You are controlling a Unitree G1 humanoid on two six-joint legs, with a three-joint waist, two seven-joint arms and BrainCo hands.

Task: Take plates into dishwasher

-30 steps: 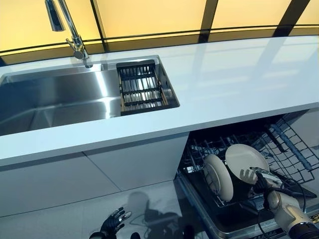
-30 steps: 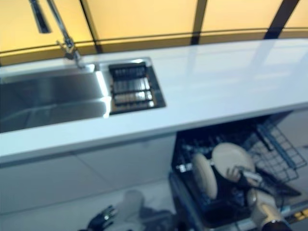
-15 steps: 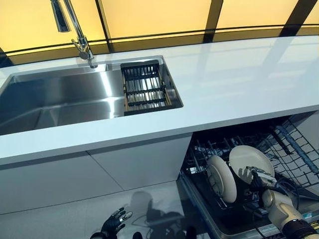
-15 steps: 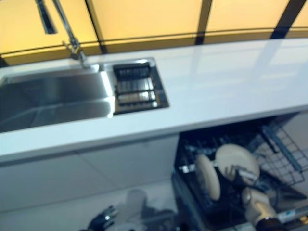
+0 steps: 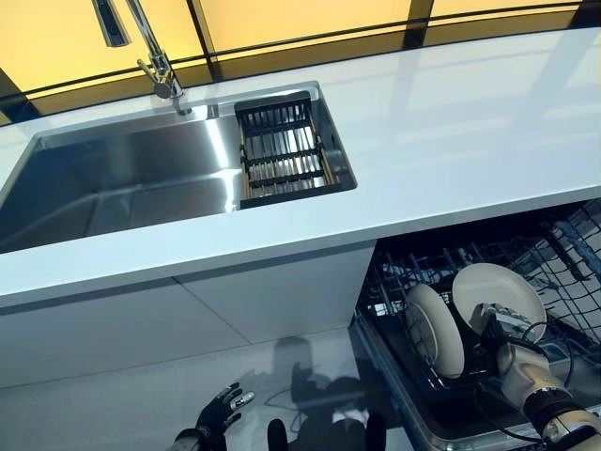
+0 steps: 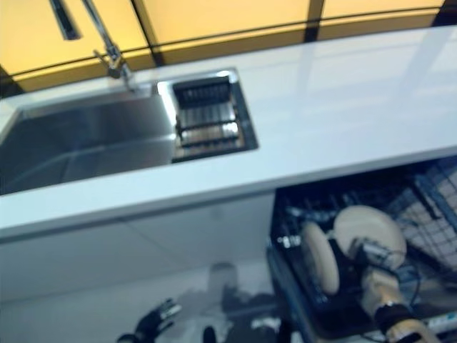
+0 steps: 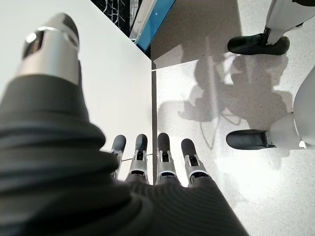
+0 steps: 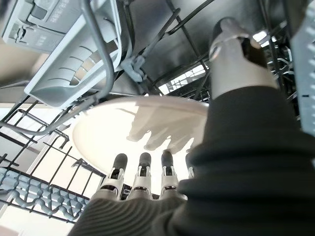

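Two round cream-white plates are seen standing on edge in the black wire lower rack of the open dishwasher (image 5: 563,282), which is pulled out below the white countertop (image 5: 451,141). The first cream-white plate (image 5: 435,329), at the rack's left, is seen almost edge-on, its faces turned left and right. The second cream-white plate (image 5: 498,296), just beside it to the right and further into the rack, is tilted back, its broad face turned towards the camera and upward.

The right hand (image 5: 512,352) is held close in front of the second plate, fingers (image 8: 140,169) straight and side by side, thumb spread apart; nothing is clasped. Whether the fingertips touch the plate cannot be told.

The left hand (image 5: 221,412) is seen hanging low over the pale floor, left of the rack, fingers relaxed and slightly spread, holding nothing.

A stainless steel sink (image 5: 113,178) with a dark slatted drainer insert (image 5: 282,155) is set into the countertop, left of the rack and above it.
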